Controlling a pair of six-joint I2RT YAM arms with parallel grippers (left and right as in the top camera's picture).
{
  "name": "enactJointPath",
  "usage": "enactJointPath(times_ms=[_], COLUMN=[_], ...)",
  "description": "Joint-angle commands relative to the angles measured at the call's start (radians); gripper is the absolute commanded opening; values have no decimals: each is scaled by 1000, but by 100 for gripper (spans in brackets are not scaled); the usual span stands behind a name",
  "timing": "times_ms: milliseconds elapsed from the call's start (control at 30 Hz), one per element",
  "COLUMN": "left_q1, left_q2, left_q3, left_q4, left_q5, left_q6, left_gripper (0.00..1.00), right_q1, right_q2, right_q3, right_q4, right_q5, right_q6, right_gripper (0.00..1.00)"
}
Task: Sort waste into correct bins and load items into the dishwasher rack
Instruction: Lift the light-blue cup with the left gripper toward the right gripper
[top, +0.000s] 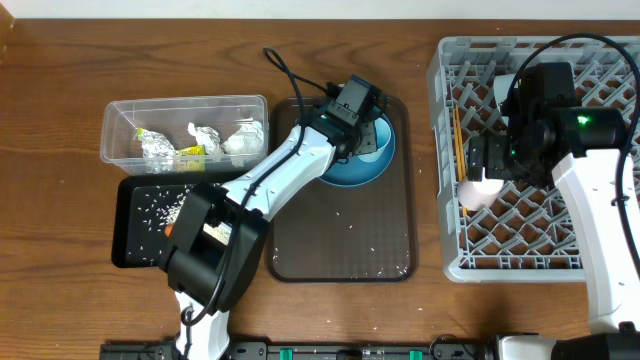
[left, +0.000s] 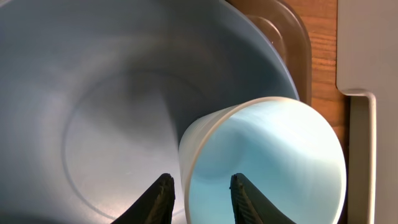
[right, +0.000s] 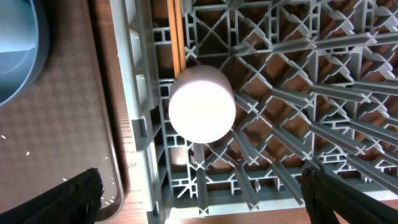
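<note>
Two pincers, two spots. My left pincer (left: 201, 178) is spread, its fingers straddling the rim of the light blue cup (left: 267, 162): one outside the wall, the other inside the mouth, neither visibly pressing. The cup sits on the large blue plate (left: 93, 93), which rests at the far end of the brown serving tray (top: 340, 240). From overhead my own left arm hides part of the cup.

My right pincer (right: 200, 174) hangs wide open above the dishwasher rack (right: 140, 37), over the pinkish-white cup (right: 202, 102). That cup stands among the pegs against the rack wall on the tray side, its flat base toward my wrist camera. Chopsticks (top: 458, 140) lie along that same wall, just beside it.

Loose rice grains (right: 18, 146) dot the serving tray. Farther left on the bench (top: 60, 80), the clear tub (top: 185, 99) holds crumpled napkins (top: 240, 140) and the wrapper (top: 160, 148). The black tray (top: 135, 250), just in front of it, carries more rice grains, and my left arm crosses its right edge.
</note>
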Motion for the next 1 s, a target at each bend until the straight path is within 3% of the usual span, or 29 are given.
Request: enactJointPath(times_ms=[0, 233, 567, 733, 967], left_q1=[4, 4, 57, 134, 319], left_q2=[-28, -38, -216, -388, -556], left_q3=[-5, -5, -5, -5, -5], left_q4=[-8, -8, -55, -100, -129], left_q5=[-15, -15, 14, 283, 925], left_q6=[-1, -1, 0, 4, 60], left_gripper=[31, 6, 6, 6, 6], right_q1=[-19, -19, -19, -19, -19], right_q2=[-5, -5, -5, -5, -5], right_q3=[14, 14, 14, 14, 14], right_q4=[-1, -1, -1, -1, -1], right_q5=[0, 0, 0, 0, 0], right_q6=[-3, -3, -3, -3, -3], right_gripper=[99, 99, 99, 99, 99])
